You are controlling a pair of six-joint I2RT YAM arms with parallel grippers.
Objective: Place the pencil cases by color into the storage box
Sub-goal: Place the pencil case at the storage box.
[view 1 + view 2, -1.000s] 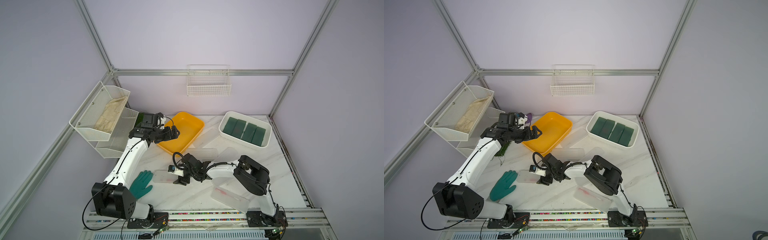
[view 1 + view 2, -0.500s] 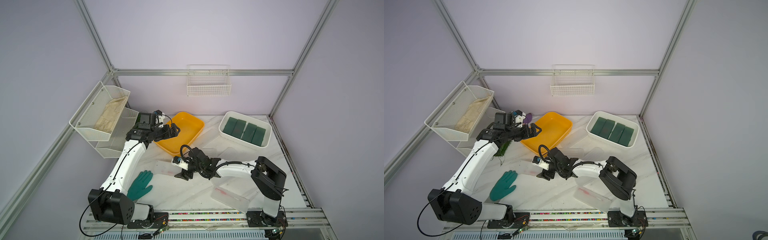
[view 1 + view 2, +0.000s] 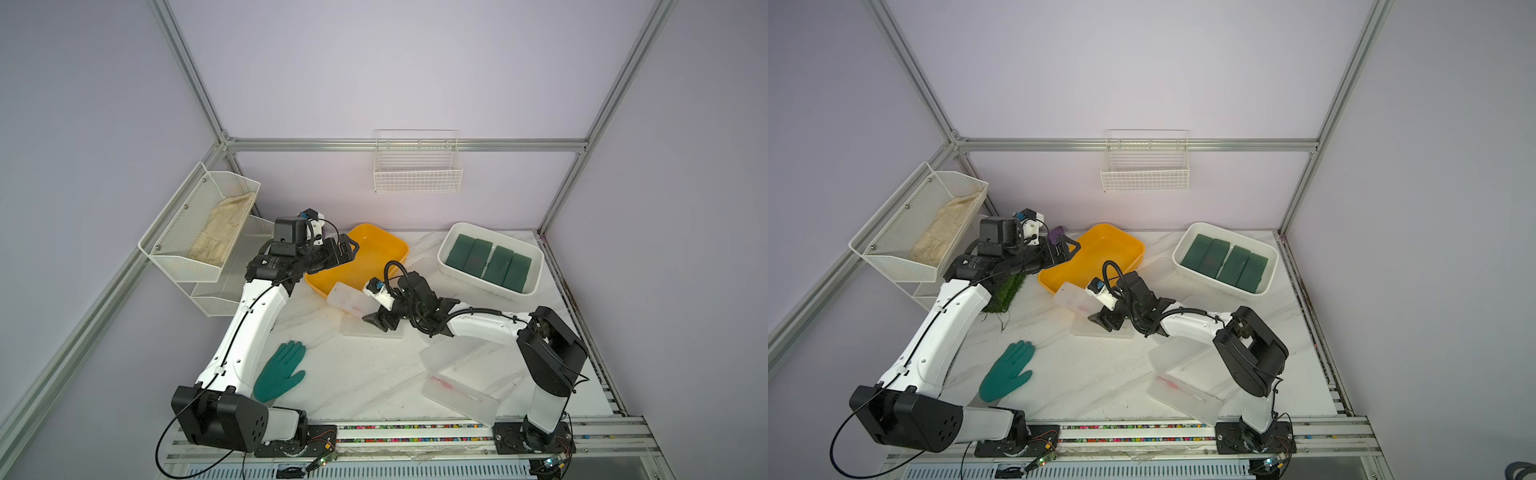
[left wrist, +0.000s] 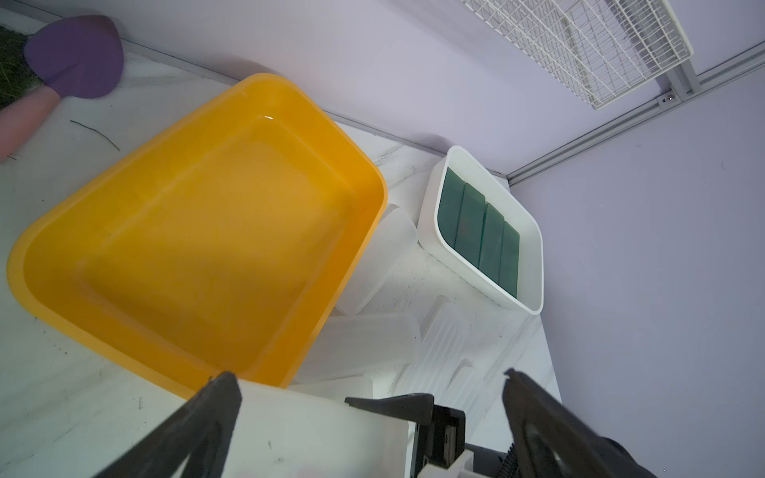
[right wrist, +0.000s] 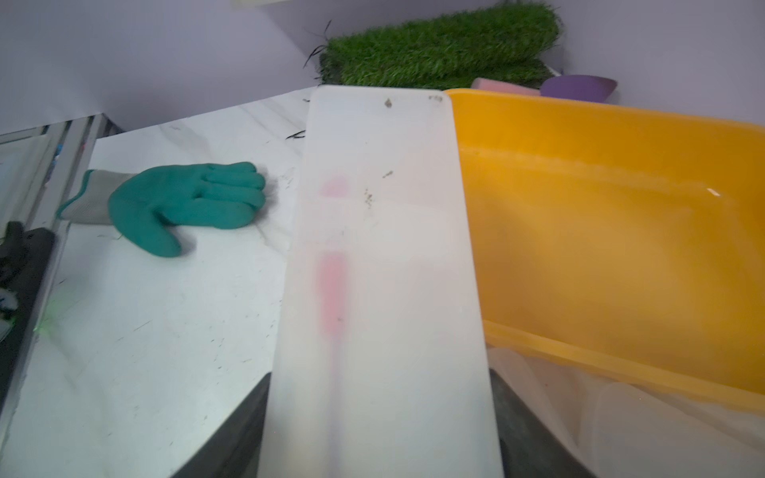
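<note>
Frosted clear pencil case (image 5: 381, 269) sits clamped between the right gripper's (image 3: 374, 321) jaws and hides their tips; a pink item (image 5: 331, 289) inside is only a blur; just beside the jaws, the yellow tray (image 5: 621, 231) is cut off; the left gripper (image 3: 348, 251) gapes wide; four green cases (image 3: 488, 262) fill the white box (image 3: 536, 266), well apart from both.

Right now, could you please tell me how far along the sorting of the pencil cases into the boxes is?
Done: four green cases sit side by side in the white box. In hand: the right gripper has its jaws shut on one frosted case by the near corner of the yellow bin, which holds nothing yet. Left: several loose clear cases lie on the table.
</note>
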